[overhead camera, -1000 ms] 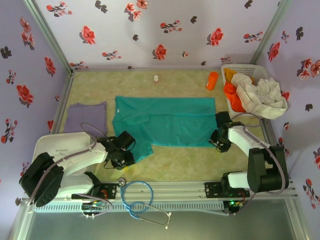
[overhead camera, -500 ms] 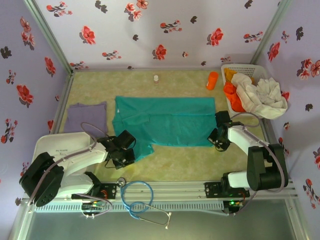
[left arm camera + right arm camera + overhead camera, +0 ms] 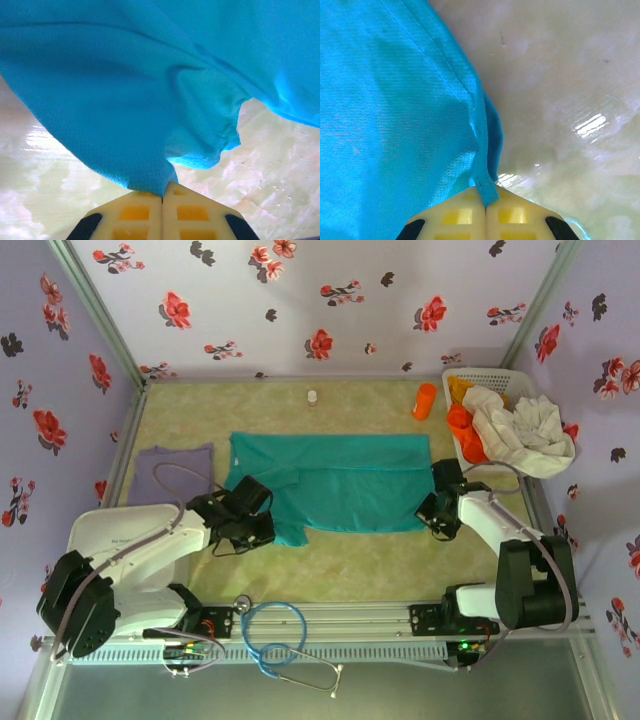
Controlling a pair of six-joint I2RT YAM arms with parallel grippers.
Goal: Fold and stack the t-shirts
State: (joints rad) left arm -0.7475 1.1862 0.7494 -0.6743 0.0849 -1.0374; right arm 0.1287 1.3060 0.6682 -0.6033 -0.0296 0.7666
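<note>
Left wrist view, closest in: my left jaws are shut on a corner of the teal-green t-shirt [image 3: 125, 75], and the cloth drapes from them clear of the pale tabletop [image 3: 280, 170]. In the right wrist view my right jaws are closed on the stitched hem of the same shirt, with the glossy surface bare beside it.

Only these two close views prove the pinch. From above, both grips sit hidden under my wrists.

The top external view supplies the layout instead. A blue stethoscope [image 3: 275, 635] lies by the rail at my bases. Beyond it the teal shirt spreads across the middle, with my left jaws at its near-left corner and my right jaws at its near-right corner. A dusty purple t-shirt [image 3: 175, 472] lies flat just to its left. Farther back stand a small bottle [image 3: 313, 397] and an orange cup [image 3: 425, 400]. In the far right corner a white basket [image 3: 490, 373] holds an off-white t-shirt [image 3: 520, 430] and an orange t-shirt [image 3: 462, 430].

I judge this to be a later fold of the teal shirt. The next move calls for both arms to carry the near edge toward the far edge together, level and taut, because the cloth bunches by my left jaws.
</note>
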